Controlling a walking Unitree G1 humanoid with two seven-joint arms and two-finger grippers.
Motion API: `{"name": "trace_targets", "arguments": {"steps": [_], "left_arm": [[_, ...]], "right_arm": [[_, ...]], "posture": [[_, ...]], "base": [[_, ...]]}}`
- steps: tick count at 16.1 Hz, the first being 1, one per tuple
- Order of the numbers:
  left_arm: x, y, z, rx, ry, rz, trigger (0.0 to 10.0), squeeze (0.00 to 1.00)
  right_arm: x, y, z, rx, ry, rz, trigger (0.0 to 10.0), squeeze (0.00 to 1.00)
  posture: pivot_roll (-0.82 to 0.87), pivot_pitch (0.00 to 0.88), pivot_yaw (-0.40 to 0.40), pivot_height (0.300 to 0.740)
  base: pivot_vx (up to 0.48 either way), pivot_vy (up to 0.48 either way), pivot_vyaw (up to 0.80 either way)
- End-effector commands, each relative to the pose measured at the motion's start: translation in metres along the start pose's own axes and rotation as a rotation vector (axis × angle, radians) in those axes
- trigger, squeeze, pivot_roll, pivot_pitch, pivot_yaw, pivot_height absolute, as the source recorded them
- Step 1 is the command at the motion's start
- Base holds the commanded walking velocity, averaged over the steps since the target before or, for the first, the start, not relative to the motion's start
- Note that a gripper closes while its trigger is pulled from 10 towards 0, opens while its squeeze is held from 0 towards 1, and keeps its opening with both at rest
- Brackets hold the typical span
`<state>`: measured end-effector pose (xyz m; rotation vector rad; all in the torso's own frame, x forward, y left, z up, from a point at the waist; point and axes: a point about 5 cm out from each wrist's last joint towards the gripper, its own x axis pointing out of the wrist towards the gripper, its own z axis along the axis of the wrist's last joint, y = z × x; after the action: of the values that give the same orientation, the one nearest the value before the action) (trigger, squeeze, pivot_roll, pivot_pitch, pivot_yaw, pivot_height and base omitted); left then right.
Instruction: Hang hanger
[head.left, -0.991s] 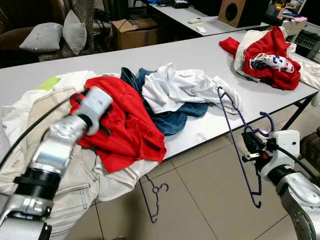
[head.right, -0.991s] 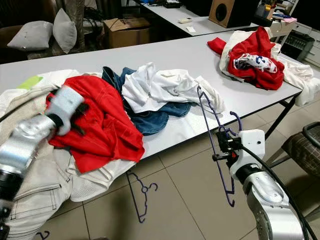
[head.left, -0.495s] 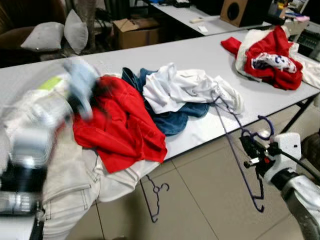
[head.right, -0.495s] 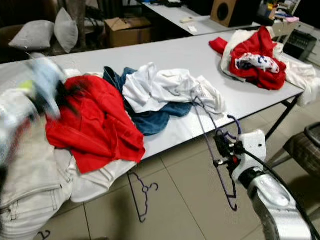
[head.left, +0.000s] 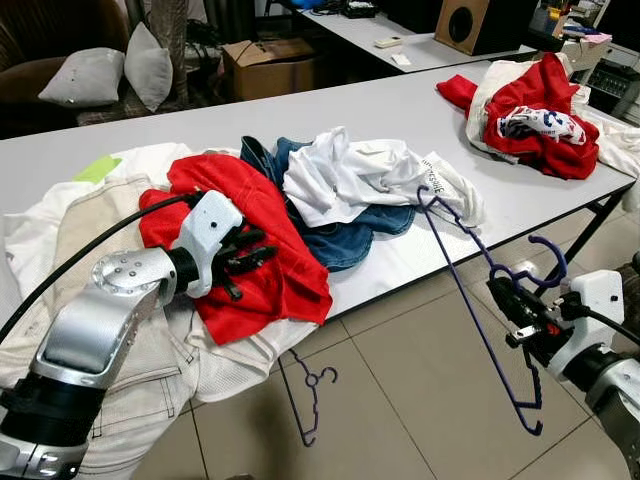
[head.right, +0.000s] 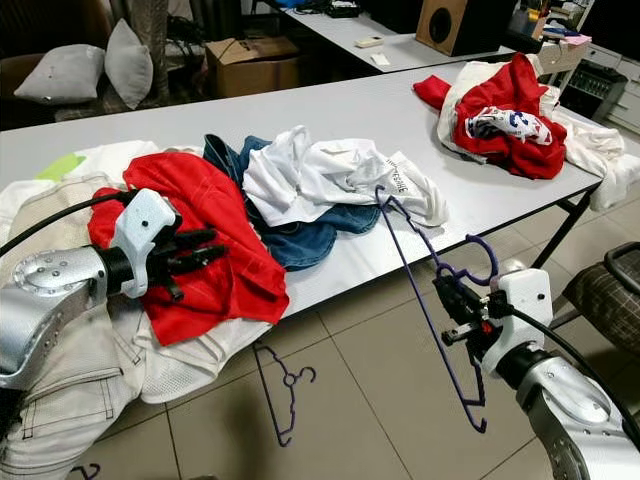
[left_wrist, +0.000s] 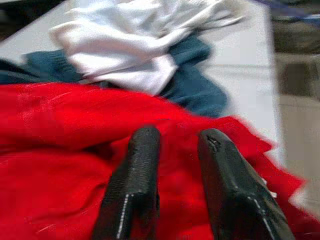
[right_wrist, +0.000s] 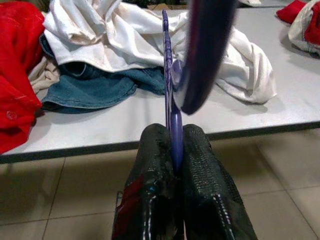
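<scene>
Hanger (head.left: 478, 300) sits pinched in our right gripper (right_wrist: 172, 150), fingers pressed on the thin purple wire near the hook, held off the table (head.left: 400, 110) edge over the floor. Its long axis runs diagonally, top corner toward the white shirt (head.left: 350, 170), low corner toward the tiles. Our left gripper (left_wrist: 175, 165) is slightly spread, empty, hovering just above the red garment (head.left: 250, 250), soft and crumpled. We judge the left arm nearer that garment, with the hanger well apart to its right. A spare hanger (head.left: 305, 395) lies on the floor.
</scene>
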<state>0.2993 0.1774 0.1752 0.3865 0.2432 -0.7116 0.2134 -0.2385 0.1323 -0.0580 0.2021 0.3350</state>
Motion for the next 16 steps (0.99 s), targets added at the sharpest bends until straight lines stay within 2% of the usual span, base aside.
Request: {"name": "trace_targets", "arguments": {"steps": [1,2,3,4,5,6,8,9,10,11,12,14,16], "left_arm": [[0.002,0.000,-0.002,0.042,0.016,0.045,10.0,1.00],[0.003,-0.003,-0.002,0.038,0.018,0.044,10.0,0.53],[0.005,-0.009,-0.002,0.010,0.014,0.021,10.0,0.00],[0.009,-0.022,-0.003,-0.052,-0.002,-0.031,10.0,0.00],[0.009,-0.022,-0.003,-0.052,-0.002,-0.031,10.0,0.00],[0.012,-0.031,-0.005,-0.105,-0.014,-0.064,10.0,0.00],[0.015,-0.034,-0.008,-0.118,-0.013,-0.065,10.0,0.00],[0.018,-0.036,-0.011,-0.100,0.004,-0.054,10.0,0.00],[0.025,-0.034,-0.016,-0.022,0.040,0.005,10.0,0.00],[0.028,-0.032,-0.017,0.022,0.056,0.043,10.0,0.00],[0.030,-0.029,-0.017,0.043,0.058,0.078,6.1,0.00],[0.030,-0.025,-0.016,0.070,0.055,0.130,0.0,0.00],[0.028,-0.020,-0.014,0.134,0.047,0.179,0.0,0.00]], "right_arm": [[-0.002,-0.001,0.005,-0.006,-0.009,0.007,10.0,0.00],[-0.002,0.000,0.005,-0.003,-0.009,0.011,10.0,0.00],[-0.002,0.000,0.004,0.001,-0.007,0.017,10.0,0.00],[-0.002,0.002,0.004,0.006,-0.005,0.020,10.0,0.00],[-0.002,0.002,0.004,0.006,-0.005,0.020,10.0,0.00],[-0.001,0.002,0.003,0.009,-0.004,0.021,10.0,0.00],[-0.001,0.002,0.003,0.011,-0.003,0.022,10.0,0.00],[-0.001,0.003,0.003,0.012,-0.003,0.023,10.0,0.00],[-0.002,0.003,0.004,0.011,-0.004,0.024,10.0,0.00],[-0.002,0.004,0.004,0.011,-0.005,0.024,10.0,0.00],[-0.002,0.004,0.003,0.012,-0.005,0.024,10.0,0.00],[-0.002,0.005,0.003,0.012,-0.004,0.025,10.0,0.00],[-0.001,0.007,0.002,0.012,-0.003,0.029,10.0,0.00]], "posture": [[-0.11,0.000,-0.024,0.740],[-0.11,0.000,-0.024,0.740],[-0.11,0.000,-0.024,0.740],[-0.10,0.000,-0.025,0.740],[-0.10,0.000,-0.025,0.740],[-0.10,0.000,-0.024,0.740],[-0.10,0.000,-0.024,0.740],[-0.11,0.000,-0.021,0.740],[-0.12,0.000,-0.018,0.740],[-0.12,0.000,-0.017,0.740],[-0.12,0.000,-0.017,0.740],[-0.12,0.000,-0.018,0.740],[-0.12,0.000,-0.021,0.740]], "base": [[0.000,0.000,0.00],[0.000,0.000,0.00],[0.000,0.000,0.00],[0.000,0.000,0.00],[0.000,0.000,0.00],[0.000,0.000,0.00],[0.000,0.000,0.00],[0.000,0.000,0.00],[0.000,0.000,0.00],[0.000,0.000,0.00],[0.000,0.000,0.00],[0.000,0.000,0.00],[0.000,0.000,0.00]]}}
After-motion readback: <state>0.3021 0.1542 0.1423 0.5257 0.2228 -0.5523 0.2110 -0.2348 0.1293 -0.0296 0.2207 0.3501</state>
